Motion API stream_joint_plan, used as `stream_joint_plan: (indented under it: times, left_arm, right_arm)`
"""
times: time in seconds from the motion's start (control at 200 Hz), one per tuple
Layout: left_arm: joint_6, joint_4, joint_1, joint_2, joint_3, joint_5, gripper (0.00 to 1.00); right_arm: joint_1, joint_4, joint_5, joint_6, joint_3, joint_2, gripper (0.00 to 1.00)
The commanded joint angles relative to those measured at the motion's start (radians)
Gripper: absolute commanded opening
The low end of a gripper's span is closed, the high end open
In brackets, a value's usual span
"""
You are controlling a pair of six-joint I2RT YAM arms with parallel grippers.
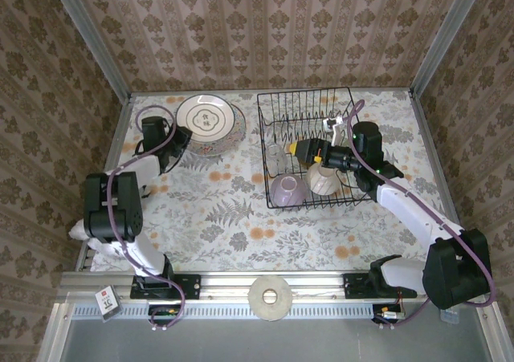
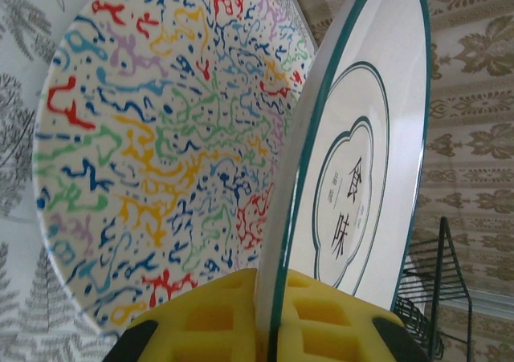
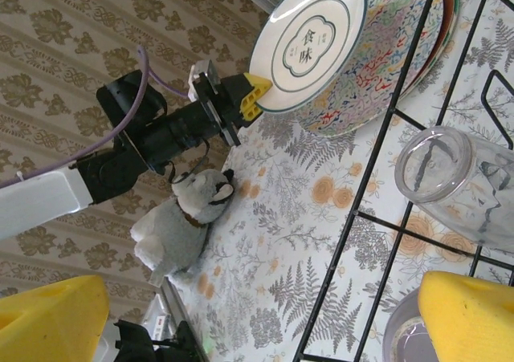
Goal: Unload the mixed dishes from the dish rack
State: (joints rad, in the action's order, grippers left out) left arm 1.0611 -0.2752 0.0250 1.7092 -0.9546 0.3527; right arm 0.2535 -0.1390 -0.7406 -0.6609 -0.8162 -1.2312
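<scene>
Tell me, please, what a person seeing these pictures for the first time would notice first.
The left hand grips a white plate with a green rim by its edge, tilted above a multicoloured plate at the far left of the table. To the right stands the black dish rack, a lilac bowl and a cream bowl at its near end, with the open right hand over it.

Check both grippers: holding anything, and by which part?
Left gripper pinches the green-rimmed plate by its rim. Right gripper is open, holding nothing.
</scene>
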Motion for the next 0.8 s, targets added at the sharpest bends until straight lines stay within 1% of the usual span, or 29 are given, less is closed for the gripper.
stream_joint_plan:
  times: [0.0,0.345,0.795]
  left_arm:
    - [-0.029,-0.030,-0.015,0.035,-0.070,0.031,0.00]
    - [-0.027,-0.021,-0.024,0.152,-0.140,0.053,0.00]
    - [-0.028,-0.026,-0.028,0.236,-0.177,0.071,0.00]
  right_arm:
    - [0.009,0.020,0.015,0.023,-0.017,0.021,1.00]
    - [0.025,0.027,0.015,0.040,-0.023,0.019,1.00]
    - [0.039,0.033,0.022,0.053,-0.029,0.013,1.00]
